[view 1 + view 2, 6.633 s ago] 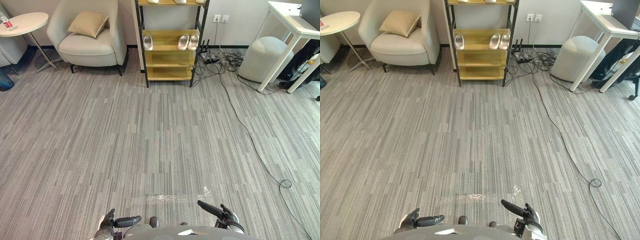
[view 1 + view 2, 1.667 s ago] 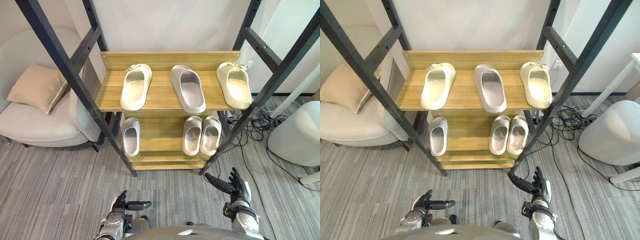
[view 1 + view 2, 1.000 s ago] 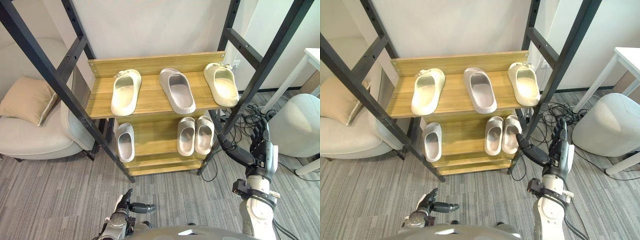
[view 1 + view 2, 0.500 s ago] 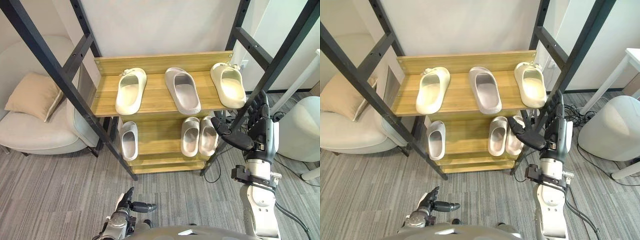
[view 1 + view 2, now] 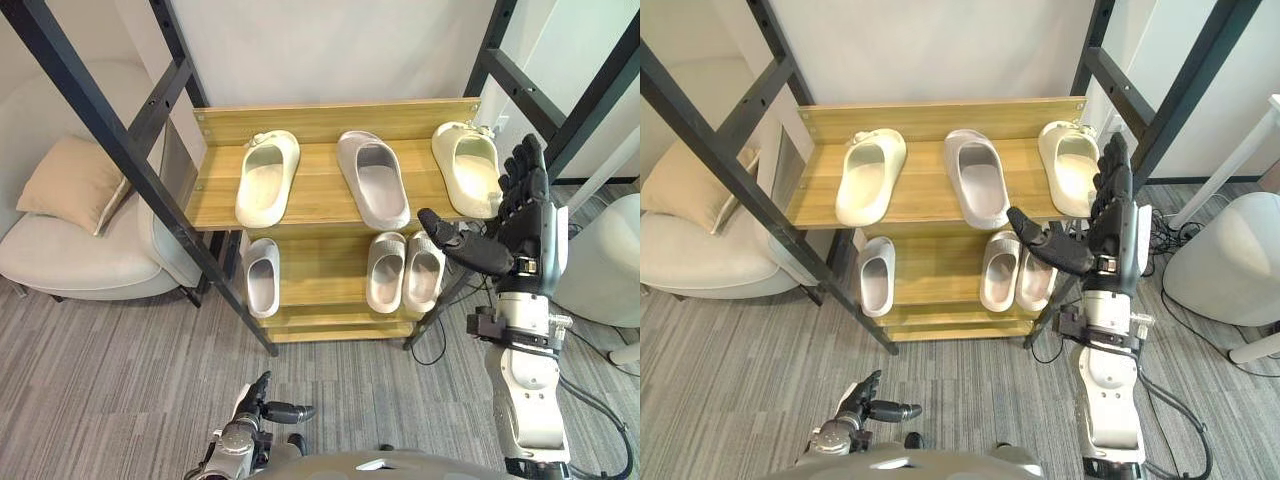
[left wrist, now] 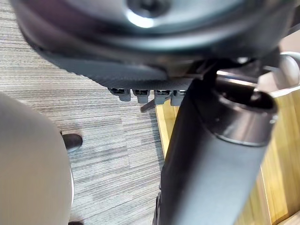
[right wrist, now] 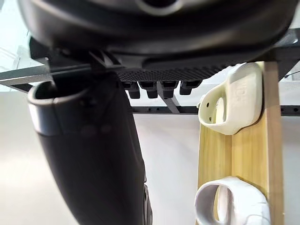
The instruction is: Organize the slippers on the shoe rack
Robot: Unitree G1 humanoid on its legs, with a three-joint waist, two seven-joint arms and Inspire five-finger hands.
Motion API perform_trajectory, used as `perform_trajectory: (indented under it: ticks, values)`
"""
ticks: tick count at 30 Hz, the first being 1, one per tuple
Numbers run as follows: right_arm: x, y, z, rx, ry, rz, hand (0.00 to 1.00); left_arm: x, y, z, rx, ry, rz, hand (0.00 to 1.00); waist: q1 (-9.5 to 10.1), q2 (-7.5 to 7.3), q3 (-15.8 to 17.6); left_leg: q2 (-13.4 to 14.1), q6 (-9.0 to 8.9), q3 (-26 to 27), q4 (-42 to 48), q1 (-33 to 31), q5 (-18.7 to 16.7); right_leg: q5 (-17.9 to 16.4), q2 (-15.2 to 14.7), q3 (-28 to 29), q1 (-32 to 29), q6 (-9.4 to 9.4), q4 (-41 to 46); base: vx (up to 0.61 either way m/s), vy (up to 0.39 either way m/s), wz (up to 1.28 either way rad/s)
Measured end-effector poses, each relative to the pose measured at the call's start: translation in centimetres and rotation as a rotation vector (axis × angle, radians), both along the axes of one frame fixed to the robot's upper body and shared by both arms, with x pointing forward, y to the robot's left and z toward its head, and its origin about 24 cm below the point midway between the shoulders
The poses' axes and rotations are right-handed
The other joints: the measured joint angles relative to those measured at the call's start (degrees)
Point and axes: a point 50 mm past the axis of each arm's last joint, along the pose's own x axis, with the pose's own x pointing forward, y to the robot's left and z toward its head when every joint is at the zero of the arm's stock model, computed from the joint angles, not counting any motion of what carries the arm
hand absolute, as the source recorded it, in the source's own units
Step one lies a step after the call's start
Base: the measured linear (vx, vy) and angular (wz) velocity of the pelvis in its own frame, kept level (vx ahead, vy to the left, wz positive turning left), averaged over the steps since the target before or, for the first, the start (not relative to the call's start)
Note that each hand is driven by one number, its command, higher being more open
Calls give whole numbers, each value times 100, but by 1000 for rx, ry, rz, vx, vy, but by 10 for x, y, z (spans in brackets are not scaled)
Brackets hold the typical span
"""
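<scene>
My right hand is raised at the rack's right front post, level with its upper shelf, fingers straight and spread, thumb extended toward the shelf; it holds nothing. My left hand hangs low, below and in front of the rack's bottom shelf, fingers relaxed and empty. On the rack's upper shelf, the left cream slipper and the right cream slipper lie at opposite ends, with a grey slipper between them. On the rack's lower shelf, a single slipper lies at the left end and a pair sits side by side at the right end. Status, by my estimate: one pair sorted. Remaining: bring the cream slippers together and place the upper grey slipper beside the single one. No slipper is grasped yet.
</scene>
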Motion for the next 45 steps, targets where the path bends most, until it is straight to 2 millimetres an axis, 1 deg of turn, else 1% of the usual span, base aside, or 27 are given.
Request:
perform_trajectory:
  ticks: [5, 7, 8, 13, 21, 25, 28, 31, 37, 40, 45]
  values:
    - [9, -4, 7, -18, -22, 20, 100, 0, 0, 0, -6, -1, -5, 100, 9, -5, 2, -4, 1, -44, 0, -42, 1, 1, 3, -46, -6, 1, -24, 12, -9, 6]
    - [17, -12, 10, -55, -23, 3, 100, 1, 0, 0, -8, -3, -6, 100, 19, -8, 1, -9, 8, -84, 3, -103, 7, 2, 3, -74, -47, 2, -25, 7, -7, 8]
    - [18, -13, 10, -59, -21, 0, 100, 1, 0, 1, -8, -3, -6, 100, 20, -8, 1, -9, 9, -89, 3, -108, 7, 2, 3, -77, -51, 3, -24, 6, -6, 6]
    - [36, -28, 13, -151, 8, -28, 100, 2, 0, 1, -10, -6, -6, 100, 23, -20, 7, -13, 12, -129, 2, -172, 9, 6, 3, -96, -100, 8, -13, 7, -1, 3]
    - [58, -44, 27, -244, 12, -65, 100, 2, 2, 1, -11, -11, 7, 100, 29, -58, 29, -20, 19, -190, 6, -252, 15, 12, 0, -119, -158, 11, 11, 4, 1, 4]
    - [71, -49, 37, -290, 8, -76, 100, 3, 3, 2, -11, -13, 8, 100, 31, -72, 36, -22, 29, -211, 8, -299, 21, 22, -5, -121, -201, 14, 53, 1, 2, 1]
    - [78, -48, 43, -322, 5, -65, 100, 3, 3, 2, -11, -13, 7, 100, 28, -77, 39, -22, 29, -211, 7, -304, 22, 31, -5, -121, -202, 20, 52, 0, 0, 0]
    - [85, -40, 48, -355, -2, -31, 100, 3, 3, 2, -12, -13, 8, 100, 28, -80, 40, -22, 35, -224, 7, -314, 25, 39, -5, -133, -206, 22, 51, 0, 0, 0]
    - [99, -26, 47, -418, 30, 31, 100, 3, 2, 2, -14, -15, 9, 100, 25, -87, 44, -28, 66, -299, -10, -355, 70, 133, -3, -201, -206, 40, 19, -18, 7, 6]
    - [104, -21, 45, -468, 58, 51, 100, 4, 3, 3, -21, -24, 24, 100, 56, -144, 77, -60, 91, -335, -29, -377, 112, 157, -28, -226, -212, 43, 9, -27, 17, 7]
    - [113, -15, 45, -544, 81, 63, 100, 5, 4, 4, -20, -30, 26, 100, 69, -170, 86, -142, 133, -387, -68, -475, 213, 180, -95, -266, -290, 67, -20, -36, 15, 8]
